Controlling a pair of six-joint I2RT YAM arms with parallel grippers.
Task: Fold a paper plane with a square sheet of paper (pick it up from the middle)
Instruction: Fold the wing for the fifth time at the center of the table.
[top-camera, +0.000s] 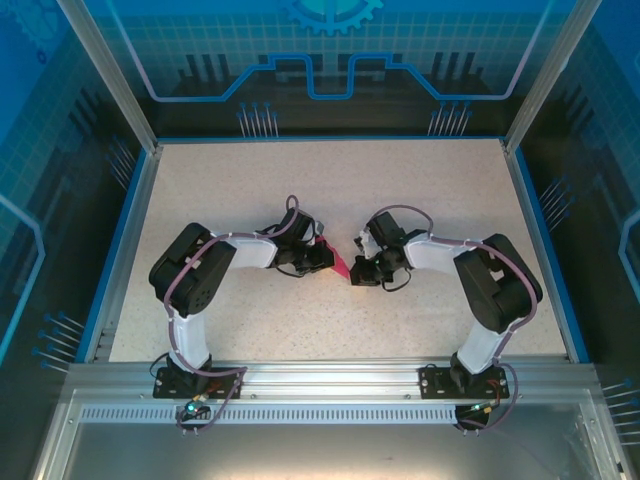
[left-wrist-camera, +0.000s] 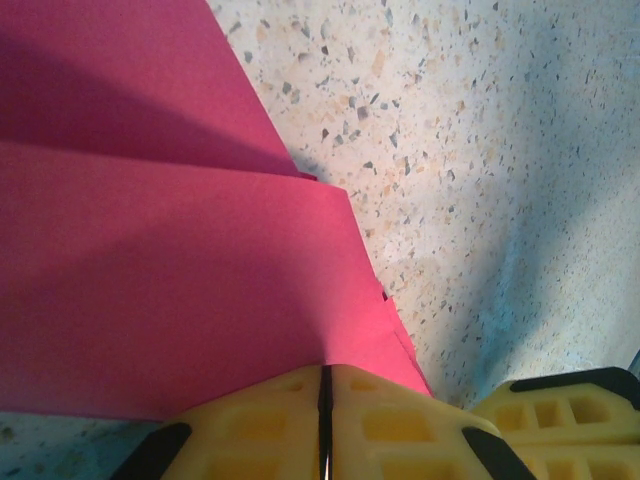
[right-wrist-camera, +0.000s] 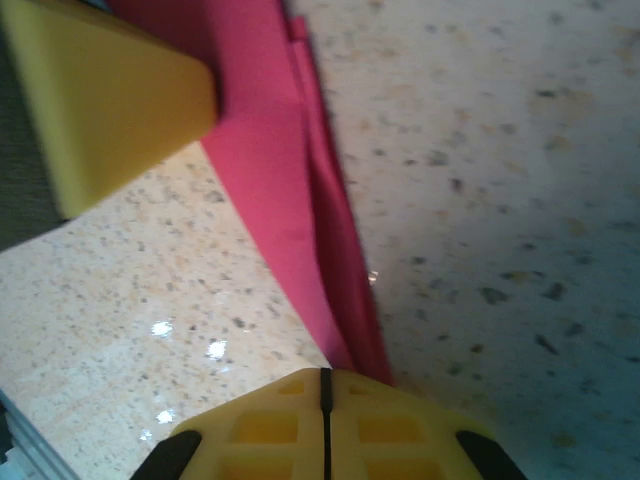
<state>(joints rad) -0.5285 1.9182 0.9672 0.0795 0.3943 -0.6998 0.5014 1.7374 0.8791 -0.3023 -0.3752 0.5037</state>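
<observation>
The square sheet of paper is folded into a narrow, layered magenta paper plane (top-camera: 339, 264), held low over the table between both grippers. My left gripper (top-camera: 322, 256) is shut on its wide end; in the left wrist view the layered wings (left-wrist-camera: 180, 280) spread away from the closed left gripper (left-wrist-camera: 325, 372). My right gripper (top-camera: 357, 270) faces it from the right. In the right wrist view a thin pink strip of the plane (right-wrist-camera: 290, 230) runs into the closed right gripper (right-wrist-camera: 325, 375), and a yellow finger of the left gripper (right-wrist-camera: 110, 100) sits at the strip's far end.
The speckled beige table (top-camera: 320, 190) has a blue raised rim (top-camera: 128, 240) on three sides and an aluminium rail (top-camera: 330, 378) at the near edge by the arm bases. The right gripper's yellow fingers (left-wrist-camera: 560, 420) show at the lower right of the left wrist view.
</observation>
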